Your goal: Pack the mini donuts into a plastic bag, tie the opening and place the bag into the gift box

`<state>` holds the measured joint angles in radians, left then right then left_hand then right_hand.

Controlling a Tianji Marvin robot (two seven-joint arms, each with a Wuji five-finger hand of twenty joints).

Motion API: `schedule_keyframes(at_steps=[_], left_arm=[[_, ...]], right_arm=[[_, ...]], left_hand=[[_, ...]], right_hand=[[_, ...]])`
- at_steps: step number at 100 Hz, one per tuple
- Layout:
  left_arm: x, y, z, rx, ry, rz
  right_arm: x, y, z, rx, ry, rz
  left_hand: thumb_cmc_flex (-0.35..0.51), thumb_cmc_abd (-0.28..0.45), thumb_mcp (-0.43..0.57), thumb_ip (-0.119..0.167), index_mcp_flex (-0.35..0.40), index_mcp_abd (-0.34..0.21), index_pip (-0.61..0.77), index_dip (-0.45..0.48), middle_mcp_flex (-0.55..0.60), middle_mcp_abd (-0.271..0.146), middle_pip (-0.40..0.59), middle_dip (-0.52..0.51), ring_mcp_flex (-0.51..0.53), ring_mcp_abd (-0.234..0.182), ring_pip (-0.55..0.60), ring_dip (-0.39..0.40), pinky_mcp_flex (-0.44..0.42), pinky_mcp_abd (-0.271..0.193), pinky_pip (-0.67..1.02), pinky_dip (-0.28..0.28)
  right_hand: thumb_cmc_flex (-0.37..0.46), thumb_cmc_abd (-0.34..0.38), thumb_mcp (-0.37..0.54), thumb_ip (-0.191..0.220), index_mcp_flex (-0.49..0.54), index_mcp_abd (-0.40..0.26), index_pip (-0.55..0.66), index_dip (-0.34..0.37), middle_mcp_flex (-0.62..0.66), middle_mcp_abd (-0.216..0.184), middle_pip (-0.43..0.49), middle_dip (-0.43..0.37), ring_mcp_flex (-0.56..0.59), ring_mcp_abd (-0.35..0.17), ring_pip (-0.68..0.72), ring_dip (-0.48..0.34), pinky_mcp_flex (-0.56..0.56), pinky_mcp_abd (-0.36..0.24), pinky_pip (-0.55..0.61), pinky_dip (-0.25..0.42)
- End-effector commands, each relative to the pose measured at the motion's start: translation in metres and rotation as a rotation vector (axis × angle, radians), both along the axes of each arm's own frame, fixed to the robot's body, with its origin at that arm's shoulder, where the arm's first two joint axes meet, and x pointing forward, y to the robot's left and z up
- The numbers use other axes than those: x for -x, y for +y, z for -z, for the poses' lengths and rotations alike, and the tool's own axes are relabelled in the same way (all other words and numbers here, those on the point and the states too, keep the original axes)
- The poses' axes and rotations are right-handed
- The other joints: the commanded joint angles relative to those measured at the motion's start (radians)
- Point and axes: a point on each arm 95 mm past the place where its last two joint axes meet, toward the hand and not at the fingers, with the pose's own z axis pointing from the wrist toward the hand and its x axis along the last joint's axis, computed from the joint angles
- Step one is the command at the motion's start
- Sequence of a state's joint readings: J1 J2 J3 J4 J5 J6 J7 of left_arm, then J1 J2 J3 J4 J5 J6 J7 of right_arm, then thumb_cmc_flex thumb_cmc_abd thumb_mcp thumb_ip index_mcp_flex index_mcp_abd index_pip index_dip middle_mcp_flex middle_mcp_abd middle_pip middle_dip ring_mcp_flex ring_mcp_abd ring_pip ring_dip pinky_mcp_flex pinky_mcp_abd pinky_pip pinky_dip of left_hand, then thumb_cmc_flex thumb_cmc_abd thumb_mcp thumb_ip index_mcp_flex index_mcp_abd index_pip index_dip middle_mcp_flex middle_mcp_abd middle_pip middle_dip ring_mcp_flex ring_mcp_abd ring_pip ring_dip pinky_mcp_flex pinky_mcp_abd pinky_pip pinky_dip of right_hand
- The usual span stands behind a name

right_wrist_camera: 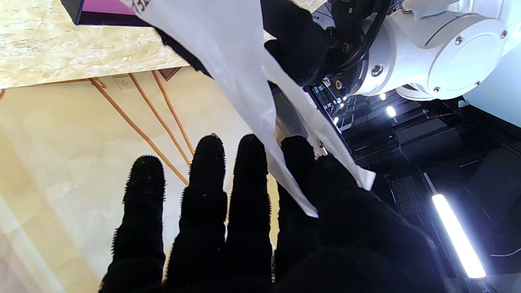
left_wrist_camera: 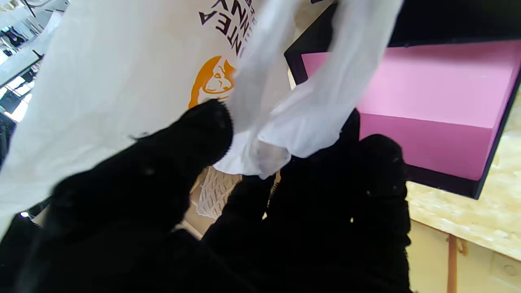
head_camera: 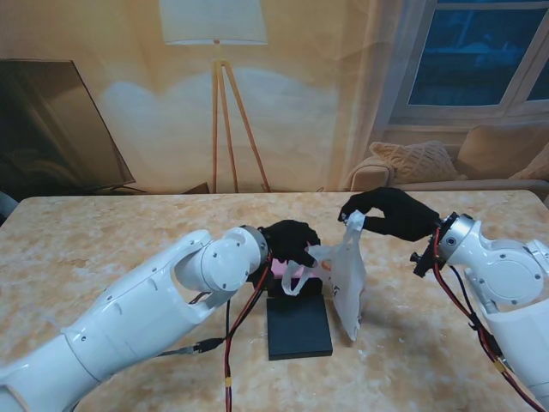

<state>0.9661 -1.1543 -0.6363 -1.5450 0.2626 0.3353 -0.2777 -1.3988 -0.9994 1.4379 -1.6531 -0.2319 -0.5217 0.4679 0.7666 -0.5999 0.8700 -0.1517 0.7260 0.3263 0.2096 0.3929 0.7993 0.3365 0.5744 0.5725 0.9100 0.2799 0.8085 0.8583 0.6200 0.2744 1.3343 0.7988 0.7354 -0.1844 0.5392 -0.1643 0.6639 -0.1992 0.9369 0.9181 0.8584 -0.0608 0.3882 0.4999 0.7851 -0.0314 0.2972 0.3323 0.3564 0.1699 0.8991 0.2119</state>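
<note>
A white plastic bag (head_camera: 347,283) with dark print and an orange logo hangs between my two black-gloved hands above the table. My right hand (head_camera: 390,213) pinches the bag's top corner (right_wrist_camera: 325,171) between thumb and forefinger. My left hand (head_camera: 290,242) is closing on the bag's other handle loop (left_wrist_camera: 285,130). The gift box (head_camera: 287,273), black outside and pink inside (left_wrist_camera: 427,101), sits open under my left hand. Its black lid (head_camera: 298,326) lies flat on the table nearer to me. I cannot see any donuts; the bag's contents are hidden.
The marbled table (head_camera: 103,249) stretches to both sides. Cables (head_camera: 230,343) run along my left arm near the lid. A floor lamp (head_camera: 214,103) and a sofa (head_camera: 446,163) stand beyond the table's far edge.
</note>
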Motion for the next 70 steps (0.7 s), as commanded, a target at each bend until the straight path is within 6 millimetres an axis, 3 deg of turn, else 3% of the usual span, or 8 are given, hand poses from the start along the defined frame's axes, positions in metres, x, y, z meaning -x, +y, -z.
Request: schedule_keyframes(at_steps=[1, 6, 12, 21, 37, 45, 64, 70], left_arm=[[0.003, -0.005, -0.004, 0.012, 0.017, -0.006], [0.004, -0.005, -0.006, 0.026, 0.028, -0.026], [0.005, -0.005, -0.008, 0.045, 0.042, -0.039], [0.008, -0.004, -0.01, 0.058, 0.064, -0.072], [0.02, -0.004, -0.012, 0.082, 0.087, -0.159], [0.026, -0.003, -0.012, 0.094, 0.104, -0.199], [0.039, -0.002, -0.011, 0.152, 0.199, -0.26], [0.043, -0.001, -0.01, 0.173, 0.237, -0.279]], right_arm=[[0.003, 0.003, 0.003, 0.009, 0.008, -0.006], [0.003, 0.002, 0.003, 0.011, 0.006, -0.002], [0.003, 0.001, 0.002, 0.014, 0.003, 0.004], [0.004, -0.002, 0.0, 0.021, -0.005, 0.012], [0.003, -0.009, -0.004, 0.048, -0.041, 0.025], [0.002, -0.013, -0.005, 0.055, -0.047, 0.039], [-0.003, -0.022, -0.005, 0.083, -0.071, 0.077], [-0.004, -0.023, -0.005, 0.081, -0.073, 0.086]], left_hand=[[0.158, 0.014, -0.102, -0.057, 0.089, -0.091, 0.156, 0.129, 0.149, -0.061, 0.029, 0.134, 0.116, -0.023, 0.093, 0.033, 0.095, -0.064, 0.119, -0.04], [0.253, 0.032, -0.204, -0.048, 0.104, -0.134, 0.313, 0.148, 0.226, -0.086, 0.022, 0.186, 0.166, -0.033, 0.13, 0.038, 0.143, -0.066, 0.169, -0.054], [0.273, 0.057, -0.228, -0.041, 0.119, -0.17, 0.488, 0.148, 0.254, -0.089, 0.077, 0.18, 0.209, -0.038, 0.168, 0.047, 0.183, -0.065, 0.217, -0.059], [0.276, 0.063, -0.238, -0.038, 0.106, -0.15, 0.596, 0.097, 0.268, -0.071, 0.116, 0.149, 0.246, -0.038, 0.174, 0.033, 0.227, -0.063, 0.245, -0.085], [0.261, 0.092, -0.281, -0.03, 0.145, -0.101, 0.591, 0.036, 0.285, -0.043, 0.157, 0.032, 0.29, 0.001, 0.144, -0.045, 0.299, -0.034, 0.252, -0.158], [0.256, 0.125, -0.327, -0.024, 0.153, -0.091, 0.589, 0.039, 0.278, -0.026, 0.178, -0.042, 0.302, -0.01, 0.131, -0.098, 0.321, -0.021, 0.252, -0.214], [0.259, 0.178, -0.386, -0.023, 0.168, -0.083, 0.581, 0.04, 0.276, 0.005, 0.152, -0.077, 0.288, 0.027, 0.086, -0.145, 0.319, 0.025, 0.212, -0.257], [0.284, 0.234, -0.461, -0.014, 0.177, -0.071, 0.549, 0.032, 0.267, 0.018, 0.131, -0.092, 0.268, 0.047, 0.071, -0.168, 0.3, 0.045, 0.198, -0.279]], right_hand=[[0.133, 0.014, 0.138, 0.048, 0.026, -0.289, 0.04, 0.031, 0.033, -0.031, 0.008, 0.01, 0.027, -0.026, 0.013, 0.025, 0.003, -0.027, 0.002, -0.014], [0.133, 0.012, 0.139, 0.047, 0.026, -0.289, 0.04, 0.031, 0.037, -0.033, 0.013, 0.014, 0.033, -0.028, 0.018, 0.028, 0.003, -0.027, 0.002, -0.014], [0.134, 0.011, 0.141, 0.046, 0.027, -0.288, 0.041, 0.031, 0.043, -0.034, 0.019, 0.02, 0.037, -0.03, 0.024, 0.032, 0.004, -0.028, 0.003, -0.014], [0.135, 0.007, 0.143, 0.044, 0.03, -0.284, 0.043, 0.032, 0.05, -0.038, 0.03, 0.03, 0.047, -0.032, 0.032, 0.038, 0.006, -0.03, 0.003, -0.014], [0.137, 0.004, 0.149, 0.041, 0.032, -0.283, 0.047, 0.037, 0.059, -0.044, 0.046, 0.046, 0.061, -0.037, 0.043, 0.049, 0.011, -0.037, 0.002, -0.015], [0.139, 0.005, 0.155, 0.04, 0.035, -0.278, 0.053, 0.043, 0.06, -0.046, 0.056, 0.056, 0.066, -0.038, 0.049, 0.055, 0.015, -0.041, 0.002, -0.016], [0.143, 0.011, 0.163, 0.036, 0.041, -0.278, 0.072, 0.062, 0.062, -0.052, 0.084, 0.079, 0.077, -0.046, 0.067, 0.072, 0.022, -0.047, 0.003, -0.017], [0.143, 0.014, 0.164, 0.035, 0.041, -0.276, 0.075, 0.065, 0.062, -0.055, 0.087, 0.08, 0.079, -0.047, 0.071, 0.075, 0.023, -0.047, 0.003, -0.017]])
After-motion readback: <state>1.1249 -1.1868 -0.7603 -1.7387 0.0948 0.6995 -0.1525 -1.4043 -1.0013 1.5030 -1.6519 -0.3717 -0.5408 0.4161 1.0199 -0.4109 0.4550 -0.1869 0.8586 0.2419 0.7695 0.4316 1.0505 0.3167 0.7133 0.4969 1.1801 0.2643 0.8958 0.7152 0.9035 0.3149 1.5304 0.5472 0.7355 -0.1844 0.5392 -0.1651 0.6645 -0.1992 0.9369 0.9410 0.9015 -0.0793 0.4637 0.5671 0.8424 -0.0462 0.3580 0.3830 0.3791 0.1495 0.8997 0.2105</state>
